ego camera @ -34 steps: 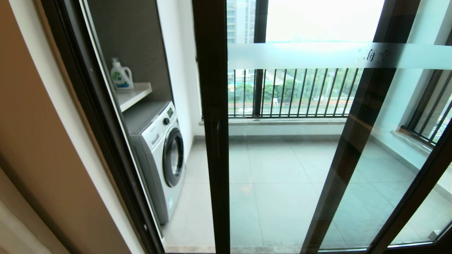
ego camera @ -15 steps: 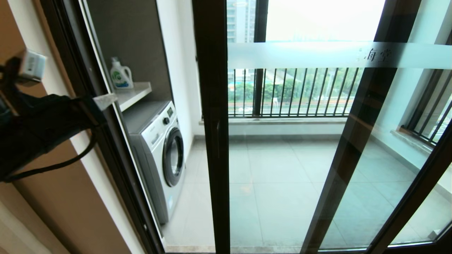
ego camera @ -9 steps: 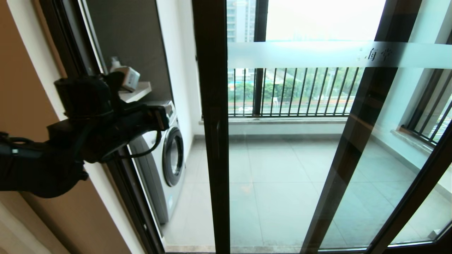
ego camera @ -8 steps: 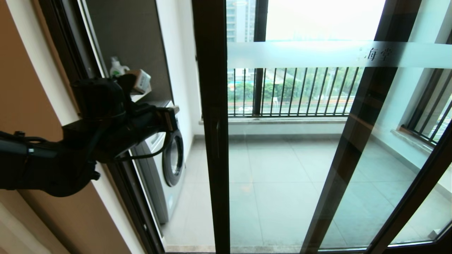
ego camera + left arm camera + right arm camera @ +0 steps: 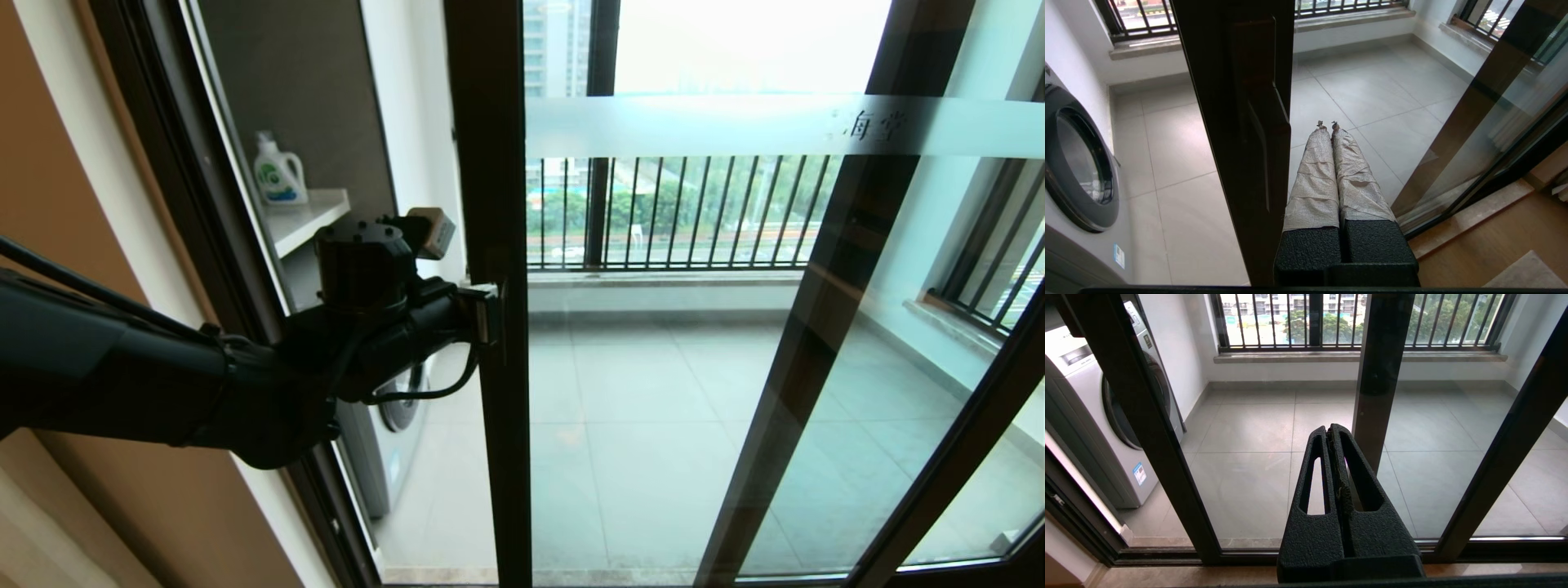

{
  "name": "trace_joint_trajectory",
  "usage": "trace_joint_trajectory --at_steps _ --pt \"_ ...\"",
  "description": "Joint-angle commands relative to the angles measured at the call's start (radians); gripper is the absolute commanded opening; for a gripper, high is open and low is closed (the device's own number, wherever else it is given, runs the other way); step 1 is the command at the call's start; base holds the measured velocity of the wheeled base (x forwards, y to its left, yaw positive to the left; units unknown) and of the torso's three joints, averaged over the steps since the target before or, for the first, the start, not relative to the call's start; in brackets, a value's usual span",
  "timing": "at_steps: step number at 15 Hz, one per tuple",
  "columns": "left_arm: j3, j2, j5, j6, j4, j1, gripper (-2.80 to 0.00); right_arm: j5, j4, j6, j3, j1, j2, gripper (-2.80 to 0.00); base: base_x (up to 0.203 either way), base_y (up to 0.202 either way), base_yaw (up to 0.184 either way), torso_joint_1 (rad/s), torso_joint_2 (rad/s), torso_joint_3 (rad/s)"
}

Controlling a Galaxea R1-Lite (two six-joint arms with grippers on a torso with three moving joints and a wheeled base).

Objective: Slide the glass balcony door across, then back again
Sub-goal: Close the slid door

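With its two taped fingers (image 5: 1327,171) pressed flat together and nothing between them, the left gripper (image 5: 488,304) sits at the left stile of the glass balcony door (image 5: 735,327), touching or just beside the frame near the small dark handle (image 5: 1261,122); the wrist view shows the fingertips lying just beside the frame's inner edge, pointing out toward the tiled balcony floor (image 5: 1372,94). The door stands upright with its long axis vertical, its panel running off to the right, the frosted band (image 5: 735,126) crossing it horizontally high up. To the left of the stile there is an open gap, through which the washing machine (image 5: 1077,171) and a detergent bottle (image 5: 277,173) on a shelf are seen. Half a second ago the left arm was further left, in front of the washing machine; it has since swung right to the frame, while the door itself has not shifted. The right gripper (image 5: 1333,435), jaws closed on nothing, is out of the head view and faces the lower glass.
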Motion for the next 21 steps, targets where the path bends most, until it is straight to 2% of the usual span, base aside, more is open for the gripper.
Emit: trace_joint_trajectory --at_steps 1,6,10,12,15,19,21 --pt "-0.006 0.059 0.004 0.003 -0.005 -0.031 -2.8 0.001 0.0 -0.001 0.012 0.001 -0.002 -2.8 0.0 0.0 0.0 0.0 0.0 0.0" --pt "-0.06 0.138 0.014 0.035 -0.027 -0.064 -2.8 0.001 0.0 -0.001 0.012 0.0 0.0 -2.8 0.0 0.0 0.0 0.0 0.0 0.0" --pt "-0.204 0.249 0.128 0.035 -0.064 -0.104 -2.8 0.001 0.0 -0.001 0.012 0.0 0.0 -2.8 0.0 0.0 0.0 0.0 0.0 0.0" --pt "-0.264 0.28 0.15 0.036 -0.053 -0.116 -2.8 0.001 0.0 -0.001 0.012 0.001 -0.002 -2.8 0.0 0.0 0.0 0.0 0.0 0.0" --pt "-0.307 0.333 0.258 0.078 -0.042 -0.116 -2.8 0.001 0.0 -0.001 0.012 0.0 0.0 -2.8 0.0 0.0 0.0 0.0 0.0 0.0" --pt "-0.3 0.339 0.264 0.081 -0.036 -0.114 -2.8 0.001 0.0 -0.001 0.012 0.0 0.0 -2.8 0.0 0.0 0.0 0.0 0.0 0.0" --pt "-0.302 0.339 0.3 0.093 -0.036 -0.1 -2.8 0.001 0.0 -0.001 0.012 0.0 -0.002 -2.8 0.0 0.0 0.0 0.0 0.0 0.0"
